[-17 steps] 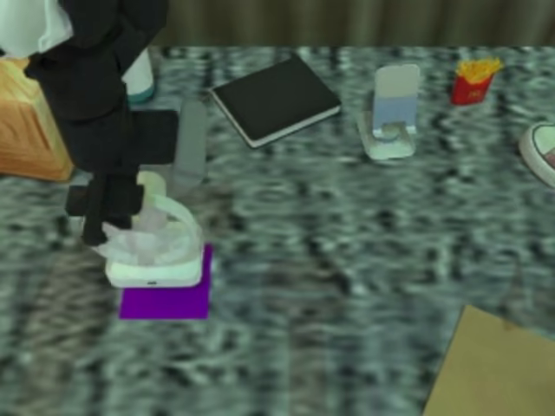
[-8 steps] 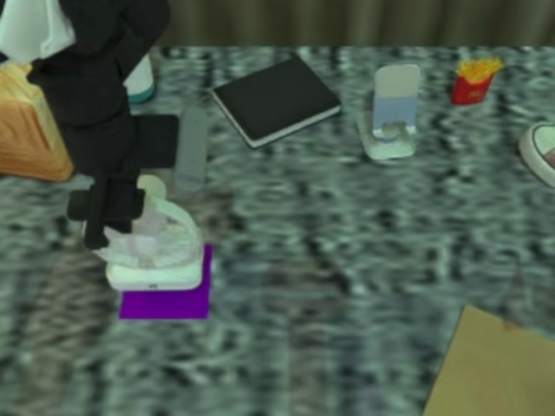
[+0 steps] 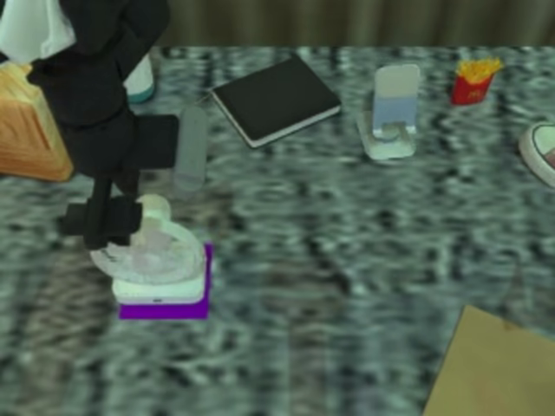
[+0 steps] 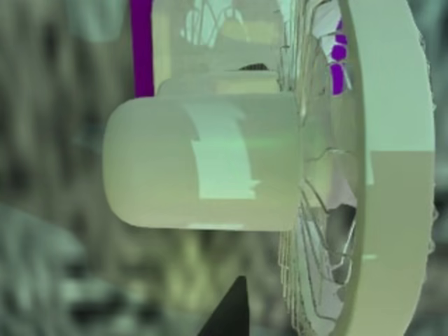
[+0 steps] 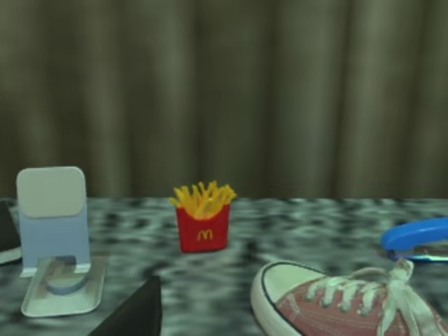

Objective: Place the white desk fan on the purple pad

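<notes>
The white desk fan [image 3: 156,264] stands with its base on the purple pad [image 3: 165,309], at the table's left. The pad shows only along the fan's front and right edges. My left gripper [image 3: 100,223] hangs at the fan's back left, by the grille ring. In the left wrist view the fan's motor back [image 4: 203,161] and ring [image 4: 392,175] fill the picture. One dark fingertip [image 4: 234,311] stands a little apart from the grille, so the gripper is open. The purple pad [image 4: 142,49] shows beyond the base. My right arm is parked out of the top view, with one finger [image 5: 136,311] in its own view.
A black notebook [image 3: 276,100] lies behind, with a white and blue phone stand [image 3: 392,113] and a red fries box [image 3: 473,82] to its right. A sneaker [image 3: 542,152] sits at the right edge. An orange block [image 3: 30,130] is at the far left, a tan board [image 3: 494,368] front right.
My left gripper has opened and the fan has come down, and the fan's base now covers more of the purple pad. The right arm has not moved.
</notes>
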Controlling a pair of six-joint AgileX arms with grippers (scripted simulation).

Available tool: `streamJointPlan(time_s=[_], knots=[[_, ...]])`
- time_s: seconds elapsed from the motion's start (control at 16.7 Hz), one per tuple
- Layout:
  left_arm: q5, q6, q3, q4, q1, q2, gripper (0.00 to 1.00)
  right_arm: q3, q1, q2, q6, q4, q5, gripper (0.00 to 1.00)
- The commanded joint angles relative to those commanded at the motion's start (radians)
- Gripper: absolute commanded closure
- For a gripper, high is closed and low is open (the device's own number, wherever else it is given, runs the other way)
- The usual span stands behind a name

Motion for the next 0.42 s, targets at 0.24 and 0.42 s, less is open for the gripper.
streamJointPlan(time_s=[0.24,0.42], knots=[[0.0,0.0,0.0,0.0,0.0,0.0,0.0,0.0,0.0,0.0,0.0,0.0,0.0,0.0],[0.0,0.0,0.0,0.0,0.0,0.0,0.0,0.0,0.0,0.0,0.0,0.0,0.0,0.0]])
